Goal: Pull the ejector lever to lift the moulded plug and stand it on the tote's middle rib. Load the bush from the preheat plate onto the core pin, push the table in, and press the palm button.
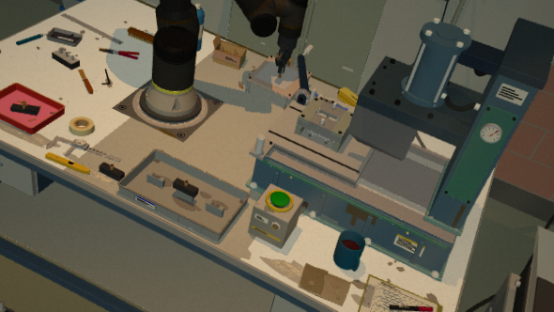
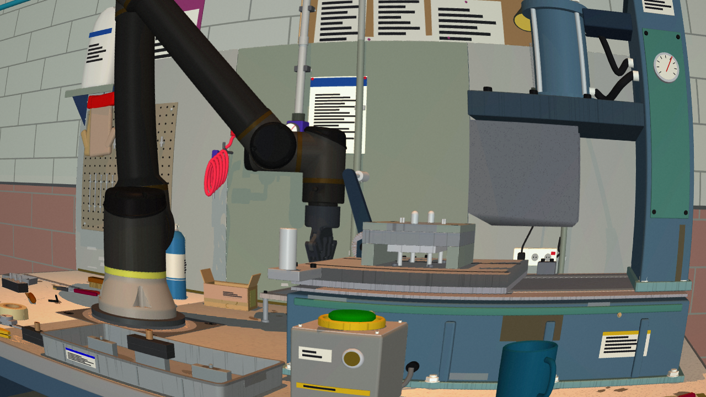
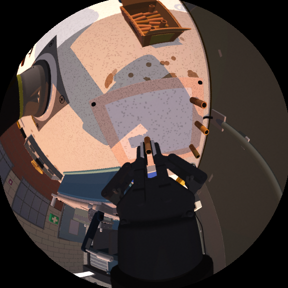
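A copper bush stands upright between the fingertips of my gripper, which is closed on it over the preheat plate at the back of the bench. Three more bushes stand along the plate's far edge. In the side camera my gripper is low over the plate, beside the blue ejector lever. The mould with its core pins sits on the slide table, out from under the press. The black moulded plug stands on the middle rib of the grey tote. The green palm button tops its box.
A cardboard box of spare bushes sits left of the plate. The press head hangs over the table's far end. A white post stands at the table's corner. A blue mug and a red tray sit nearer the front.
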